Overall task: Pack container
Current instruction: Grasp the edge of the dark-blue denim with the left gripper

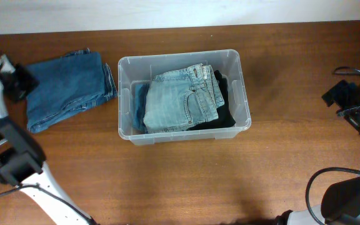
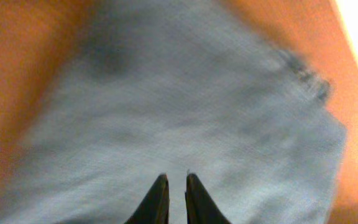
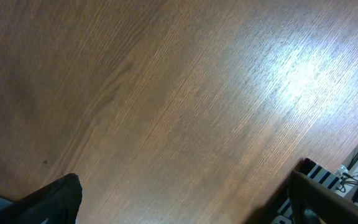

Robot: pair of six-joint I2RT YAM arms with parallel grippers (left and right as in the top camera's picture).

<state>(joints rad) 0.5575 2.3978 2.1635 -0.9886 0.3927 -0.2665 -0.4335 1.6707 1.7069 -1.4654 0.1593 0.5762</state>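
From above, the container (image 1: pixel 184 94) holds folded jeans; only the left gripper (image 2: pixel 177 186) camera shows its jaws nearly together over the loose jeans (image 2: pixel 185 112), right gripper (image 3: pixel 185 199) jaws wide apart.

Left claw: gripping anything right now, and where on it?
Cannot be told. The left claw has its fingers nearly together over the folded blue jeans outside the container, but no fabric shows pinched between them.

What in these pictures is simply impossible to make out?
- Left claw, left wrist view: blurred; whether its narrow gap pinches the blue jeans is unclear.
- Overhead view: that claw is blurred; whether it grips the jeans is unclear there too.
- Container, overhead view: light jeans cover the dark clothing beneath; how many pieces is hidden.
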